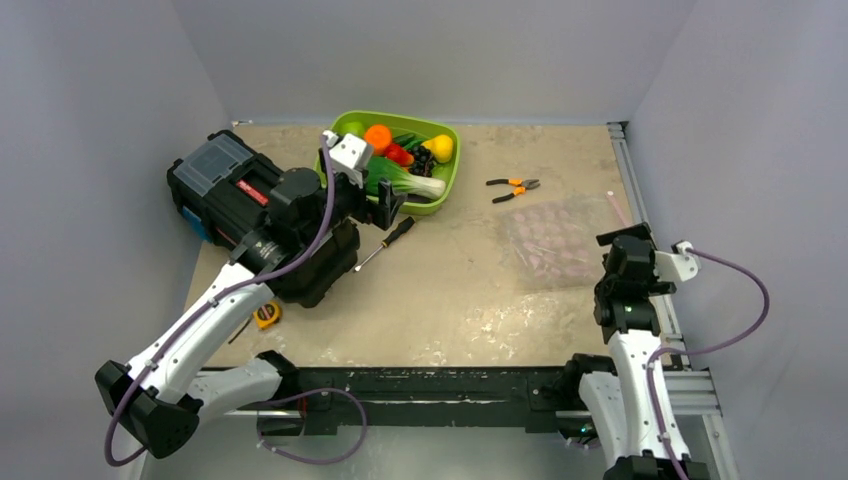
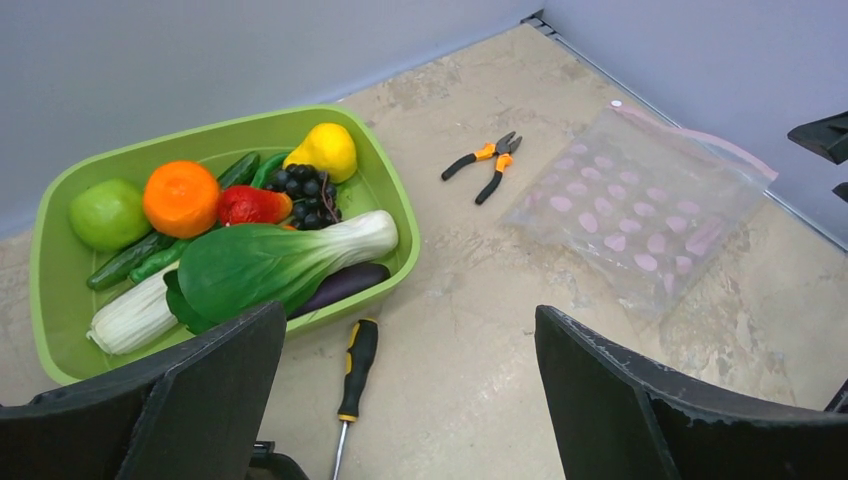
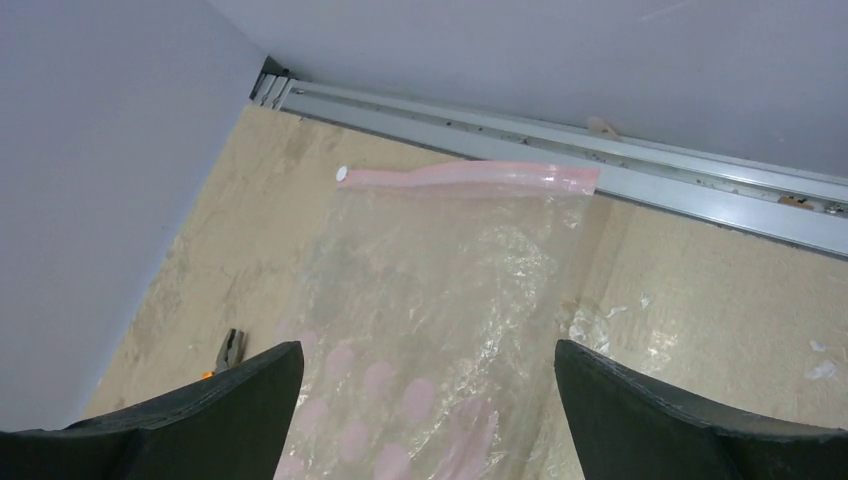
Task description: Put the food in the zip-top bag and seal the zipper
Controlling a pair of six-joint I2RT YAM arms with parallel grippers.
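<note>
1. Food (image 2: 250, 204), one lot: toy produce heaped in the lime-green tray (image 2: 200, 130) at the table's far left; none was in the bag
2. Handling, food: judged light and rigid; the orange (image 2: 180, 197) and lemon (image 2: 325, 150) looked smooth and apt to roll, best pinched across the middle; the bok choy (image 2: 270, 265) was long, best taken at its white stem
3. Zip-top bag (image 1: 555, 240): lay flat on the table's right side, well apart from the tray, with pliers (image 2: 485, 165) between them
4. Handling, bag: judged thin, floppy and slippery; likely to slide or fold under a push; best pinched by one layer at the mouth edge
5. Zipper (image 3: 470, 177): pink strip along the bag's right-hand edge, near the rail; whether sealed could not be told
6. Left gripper (image 2: 408, 330): jaws wide apart, holding nothing, just beside the tray's near rim
7. Right gripper (image 3: 428, 355): jaws wide apart, holding nothing, above the bag
</note>
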